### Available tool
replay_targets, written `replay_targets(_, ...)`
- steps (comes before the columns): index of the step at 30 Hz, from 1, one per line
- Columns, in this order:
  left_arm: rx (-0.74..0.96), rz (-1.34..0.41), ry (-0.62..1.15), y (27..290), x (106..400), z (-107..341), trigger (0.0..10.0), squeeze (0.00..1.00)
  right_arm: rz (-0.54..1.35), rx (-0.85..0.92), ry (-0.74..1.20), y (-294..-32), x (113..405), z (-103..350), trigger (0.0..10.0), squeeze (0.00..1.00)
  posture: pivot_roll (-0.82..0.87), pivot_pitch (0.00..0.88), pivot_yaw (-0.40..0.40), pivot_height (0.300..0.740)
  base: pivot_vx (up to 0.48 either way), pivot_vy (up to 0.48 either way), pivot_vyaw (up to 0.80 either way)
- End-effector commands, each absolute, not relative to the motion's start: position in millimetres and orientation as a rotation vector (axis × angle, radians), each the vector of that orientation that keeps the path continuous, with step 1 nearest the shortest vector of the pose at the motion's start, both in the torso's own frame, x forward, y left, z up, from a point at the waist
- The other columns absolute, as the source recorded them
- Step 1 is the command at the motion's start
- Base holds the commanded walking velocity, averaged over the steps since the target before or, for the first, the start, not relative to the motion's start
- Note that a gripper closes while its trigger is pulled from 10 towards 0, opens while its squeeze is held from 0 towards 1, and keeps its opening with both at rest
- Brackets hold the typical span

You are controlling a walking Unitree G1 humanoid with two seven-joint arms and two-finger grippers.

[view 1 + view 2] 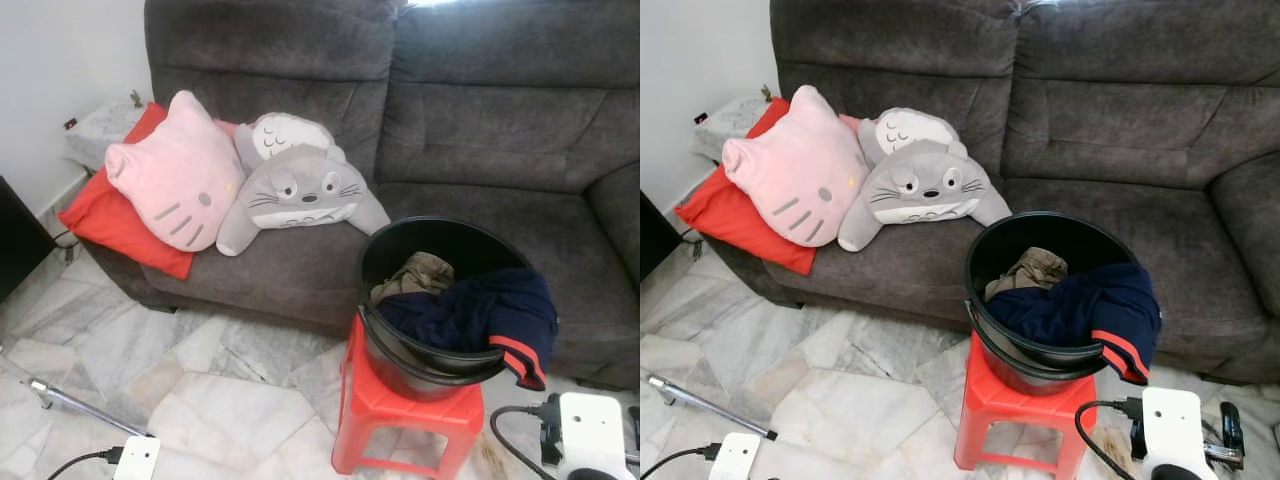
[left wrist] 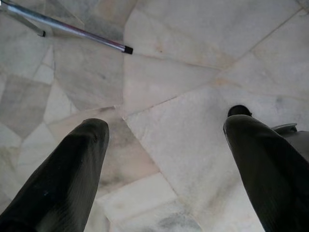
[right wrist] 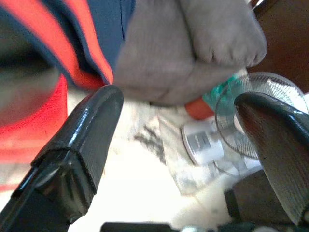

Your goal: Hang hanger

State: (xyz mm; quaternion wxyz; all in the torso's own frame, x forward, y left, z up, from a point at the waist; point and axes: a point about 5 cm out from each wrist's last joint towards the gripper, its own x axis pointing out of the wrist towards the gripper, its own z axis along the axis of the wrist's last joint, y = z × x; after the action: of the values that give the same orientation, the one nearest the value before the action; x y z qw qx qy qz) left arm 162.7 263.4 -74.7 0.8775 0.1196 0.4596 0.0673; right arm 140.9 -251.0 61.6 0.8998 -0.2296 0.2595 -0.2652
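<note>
A black bucket (image 1: pixel 432 366) stands on a red plastic stool (image 1: pixel 398 412) in front of the grey sofa (image 1: pixel 480 120). A navy garment with an orange-red band (image 1: pixel 492 306) drapes over the bucket's rim, and a khaki cloth (image 1: pixel 415 275) lies inside. My left gripper (image 2: pixel 166 124) hangs open over the marble floor, low at my left. My right gripper (image 3: pixel 181 95) is open too, raised at my right beside the stool, with the navy garment's striped edge (image 3: pixel 87 43) and the sofa's grey corner (image 3: pixel 193 53) just beyond its fingers. Neither gripper holds anything.
A pink cat cushion (image 1: pixel 180 170), a grey plush (image 1: pixel 300 190) and a red pillow (image 1: pixel 115 225) lie on the sofa's left end. A thin metal tube (image 1: pixel 80 405) lies low over the marble floor at the left. A small fan (image 3: pixel 251 111) stands on the floor at the right.
</note>
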Motion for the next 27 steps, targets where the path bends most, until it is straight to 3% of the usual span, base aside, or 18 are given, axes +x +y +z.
replay_targets(1,0.253,0.146,0.975,265,159,-76,10.0,0.0,-0.533,-0.47,0.579,-254,143,53,10.0,0.0,-0.28,0.042,0.047,0.74,0.0,0.0,0.0)
replay_targets(12,0.24,0.158,0.975,265,158,-76,10.0,0.0,-0.556,-0.487,0.631,-272,157,38,10.0,0.0,-0.27,0.042,0.05,0.74,0.0,0.0,0.0)
replay_targets(27,0.246,0.158,0.975,266,158,-76,10.0,0.0,-0.483,-0.485,0.575,-273,184,29,10.0,0.0,-0.26,0.044,0.058,0.74,0.0,0.0,0.0)
